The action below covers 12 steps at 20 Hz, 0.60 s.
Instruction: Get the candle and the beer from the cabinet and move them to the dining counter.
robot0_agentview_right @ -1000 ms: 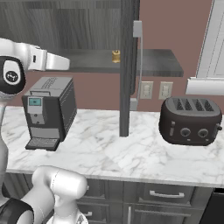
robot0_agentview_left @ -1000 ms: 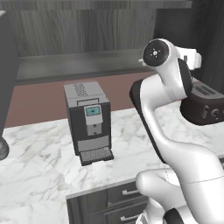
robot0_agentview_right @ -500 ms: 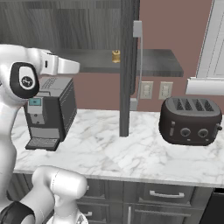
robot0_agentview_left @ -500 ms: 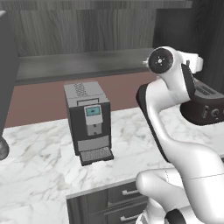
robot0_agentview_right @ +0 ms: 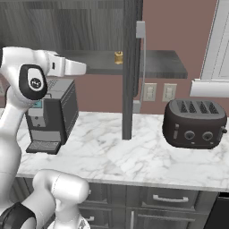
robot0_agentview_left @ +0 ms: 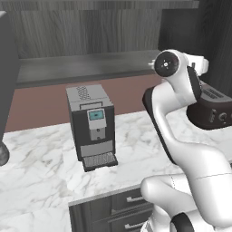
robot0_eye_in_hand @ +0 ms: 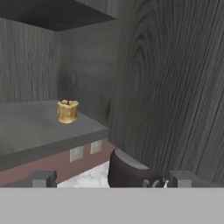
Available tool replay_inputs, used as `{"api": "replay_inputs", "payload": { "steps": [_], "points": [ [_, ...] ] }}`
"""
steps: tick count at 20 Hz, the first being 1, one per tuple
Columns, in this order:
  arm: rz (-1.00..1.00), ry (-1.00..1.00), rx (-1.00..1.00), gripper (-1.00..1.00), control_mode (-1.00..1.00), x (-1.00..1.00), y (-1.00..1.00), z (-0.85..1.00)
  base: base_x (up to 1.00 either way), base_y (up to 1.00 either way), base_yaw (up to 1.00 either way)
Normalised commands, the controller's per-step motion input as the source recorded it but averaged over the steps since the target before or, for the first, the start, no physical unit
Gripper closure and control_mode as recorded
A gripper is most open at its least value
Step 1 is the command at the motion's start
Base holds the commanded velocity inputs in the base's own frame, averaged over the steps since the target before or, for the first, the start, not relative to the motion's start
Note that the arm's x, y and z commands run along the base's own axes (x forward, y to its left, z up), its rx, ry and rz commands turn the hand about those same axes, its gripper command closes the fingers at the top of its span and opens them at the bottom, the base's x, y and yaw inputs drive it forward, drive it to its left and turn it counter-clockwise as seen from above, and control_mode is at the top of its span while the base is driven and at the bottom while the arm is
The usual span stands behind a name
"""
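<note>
I have the cabinet as my landmark: its open door stands edge-on over the marble worktop, and its lower shelf runs across the back wall. My arm rises from the base, bends at the elbow and reaches level toward that shelf, the forearm ending just short of its front edge in the right base view. Below the cabinet sit a coffee machine to the left of the door and a black toaster to the right. The gripper points into the cabinet, its fingers spread wide apart with nothing between them. The candle stands upright on the shelf, well ahead of the fingertips, close beside the door.
</note>
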Motion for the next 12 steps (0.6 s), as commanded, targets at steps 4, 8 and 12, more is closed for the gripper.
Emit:
{"api": "replay_inputs", "payload": {
  "steps": [4, 8, 12],
  "points": [
    [0.00, 0.00, 0.00, -1.00, -1.00, 0.12, 0.00, -0.02, 0.00, 0.00, 0.00],
    [0.00, 0.00, 0.00, -1.00, -1.00, 0.14, -0.06, -0.05, 0.00, 0.00, 0.00],
    [0.00, 0.00, 0.00, -1.00, -1.00, 0.27, -0.01, 0.00, 0.00, 0.00, 0.00]
  ]
}}
